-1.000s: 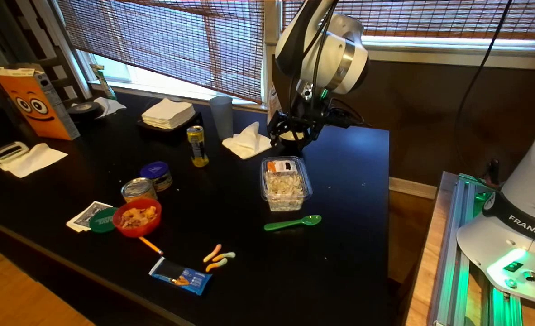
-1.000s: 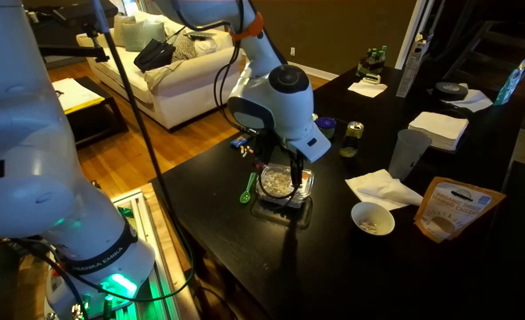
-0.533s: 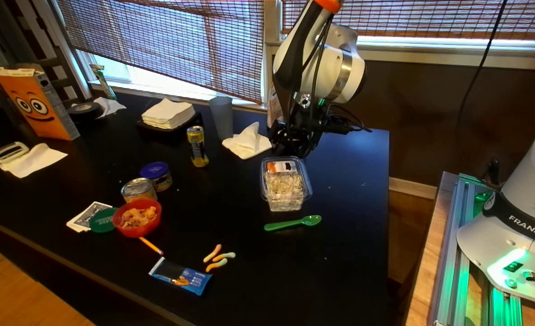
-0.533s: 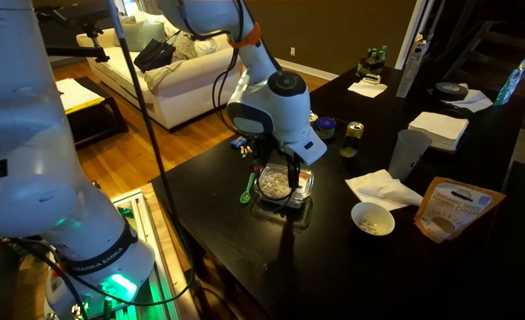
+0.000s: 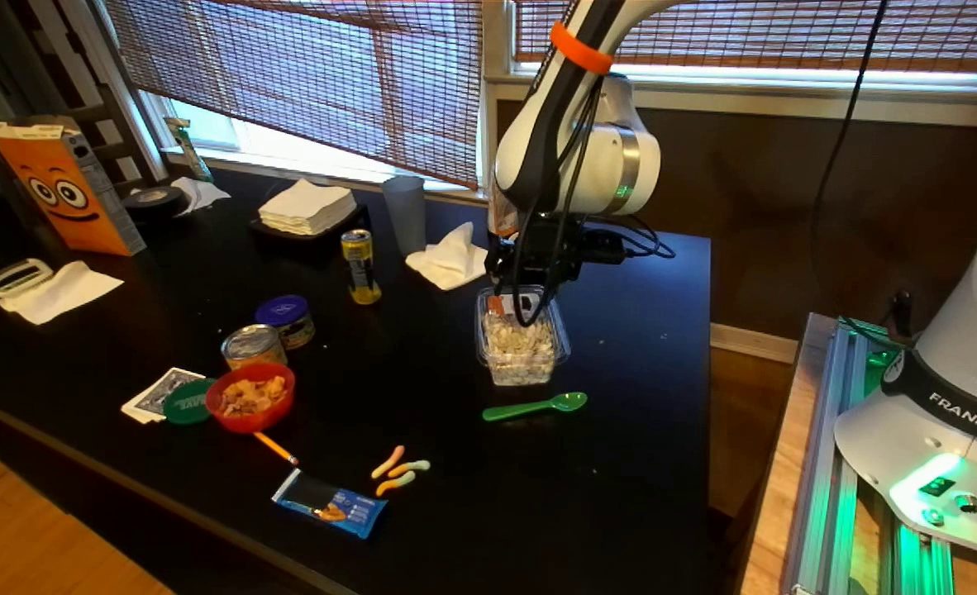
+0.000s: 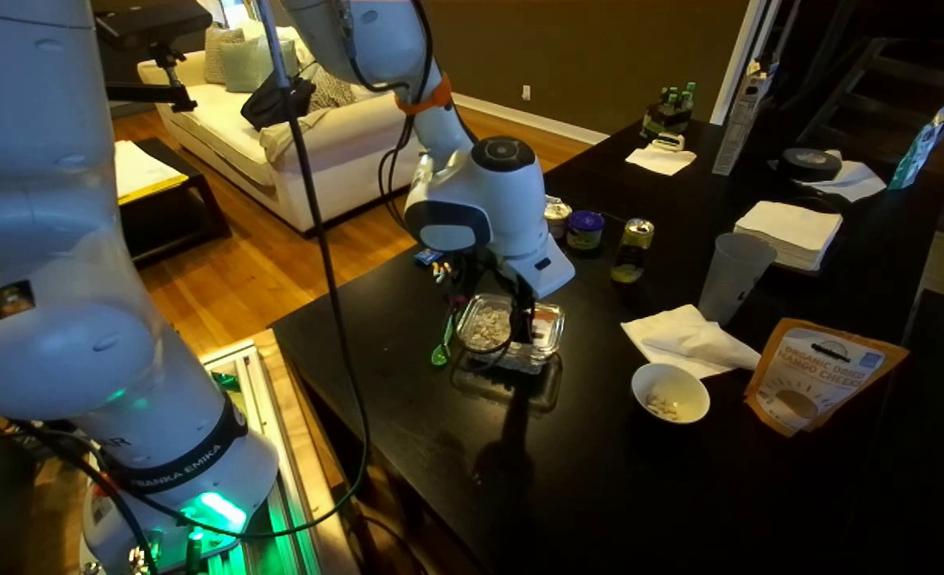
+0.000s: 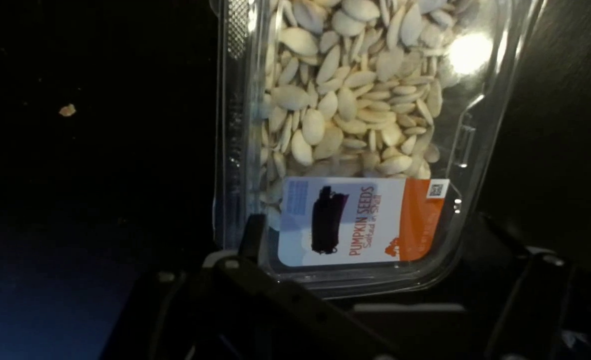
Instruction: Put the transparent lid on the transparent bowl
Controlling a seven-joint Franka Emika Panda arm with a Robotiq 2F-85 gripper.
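The transparent bowl (image 5: 521, 372) is a clear rounded-square tub of pale seeds, upright on the black table. It shows in both exterior views (image 6: 489, 329) and large in the wrist view (image 7: 235, 150). A clear flat cover (image 7: 470, 52) with a white and orange label (image 7: 375, 220) appears to lie over it; I cannot tell whether it is pressed down. No separate round lid shows. My gripper (image 7: 378, 237) is open, its fingers apart around the labelled end of the tub. In an exterior view the gripper (image 6: 523, 323) hangs over that end. Finger contact is unclear.
A green spoon (image 5: 536, 407) lies beside the tub. A white bowl (image 6: 670, 393), crumpled napkin (image 6: 689, 342), mango pouch (image 6: 819, 375), grey cup (image 6: 735, 275) and yellow can (image 6: 633, 250) stand nearby. A red bowl (image 5: 250, 398) and jars are farther off.
My gripper has moved almost straight down over the tub's labelled end, now partly covering the label in an exterior view. The tub has not moved.
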